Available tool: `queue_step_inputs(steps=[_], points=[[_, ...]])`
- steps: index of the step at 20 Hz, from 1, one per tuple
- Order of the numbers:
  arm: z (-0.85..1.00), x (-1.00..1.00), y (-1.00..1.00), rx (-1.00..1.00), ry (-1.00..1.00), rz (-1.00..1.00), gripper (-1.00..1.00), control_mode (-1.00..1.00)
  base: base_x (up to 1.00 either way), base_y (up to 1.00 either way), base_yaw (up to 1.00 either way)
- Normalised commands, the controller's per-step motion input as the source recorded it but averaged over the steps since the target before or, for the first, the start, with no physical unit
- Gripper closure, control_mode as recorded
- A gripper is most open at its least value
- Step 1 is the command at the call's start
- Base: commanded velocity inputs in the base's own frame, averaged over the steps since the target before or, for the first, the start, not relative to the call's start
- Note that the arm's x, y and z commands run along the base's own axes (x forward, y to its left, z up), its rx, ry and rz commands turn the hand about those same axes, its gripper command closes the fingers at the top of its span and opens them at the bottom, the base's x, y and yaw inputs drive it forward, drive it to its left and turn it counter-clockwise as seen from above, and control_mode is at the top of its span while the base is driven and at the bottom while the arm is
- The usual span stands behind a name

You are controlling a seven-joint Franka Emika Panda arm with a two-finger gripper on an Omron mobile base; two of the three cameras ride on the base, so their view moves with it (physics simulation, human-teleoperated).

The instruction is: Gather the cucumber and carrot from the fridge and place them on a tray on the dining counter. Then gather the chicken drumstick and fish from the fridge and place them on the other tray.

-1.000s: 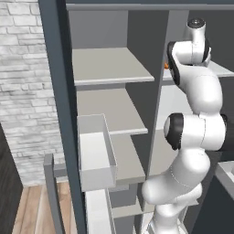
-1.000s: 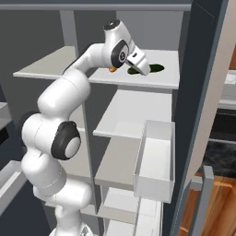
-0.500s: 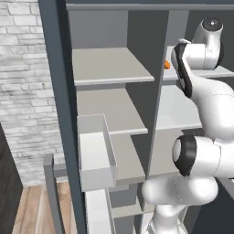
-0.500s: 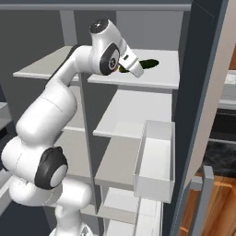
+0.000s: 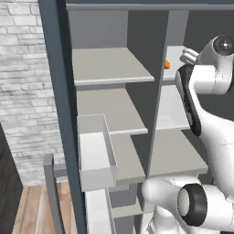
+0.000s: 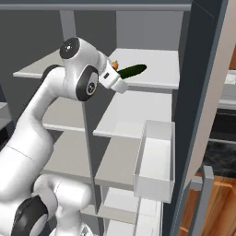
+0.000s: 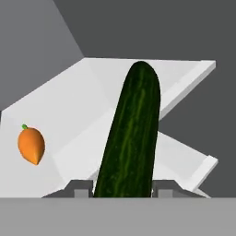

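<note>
Standing open ahead of the robot, the fridge (image 5: 114, 114) shows grey shelves split by a vertical divider (image 6: 87, 138) into 2 columns, with its dark door frame (image 5: 57, 109) at the left of the left base view and at the right of the right base view; a pale door bin (image 6: 156, 161) hangs on the inner side of the door at mid height, and a brick wall (image 5: 23, 82) sits beyond the door in the left base view. The white arm (image 6: 55, 106) rises from the base and bends toward the top shelf (image 6: 152, 69) of the column on the robot's right. The gripper (image 7: 123, 191) is closed on the middle part of the cucumber (image 7: 131, 138), its 2 finger tips (image 7: 81, 190) pressed against either side of the dark green skin in the hand view. In the right base view the cucumber (image 6: 132, 70) sticks out from the hand, lifted clear of the top shelf and hanging over its front part, tilted slightly upward away from the hand. The carrot (image 7: 31, 144), small and orange with a green tip, lies on the white shelf surface apart from the cucumber, on its left in the hand view; it shows as an orange speck just behind the hand in the right base view (image 6: 115, 64) and beside the divider in the left base view (image 5: 167, 65)
</note>
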Motion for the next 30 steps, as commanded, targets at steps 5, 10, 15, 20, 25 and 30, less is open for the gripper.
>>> queue_step_inputs(steps=[5,10,15,20,25,30], points=[[0.03,-0.93,0.49,0.00,0.00,0.04,1.00,-1.00,0.00,0.00,0.00],[0.00,-0.87,0.45,0.00,0.00,0.05,1.00,-1.00,0.00,0.00,0.00],[-0.16,-0.94,0.14,0.00,-0.01,0.04,1.00,-1.00,0.00,0.00,0.00],[-0.14,-0.42,0.02,0.00,0.00,0.01,1.00,-1.00,0.00,0.00,0.00],[-0.05,-0.13,0.00,0.00,-0.01,-0.01,1.00,-1.00,0.00,0.00,0.00],[0.00,0.00,0.00,0.00,0.00,0.00,1.00,1.00,-0.98,0.01,-0.09]])
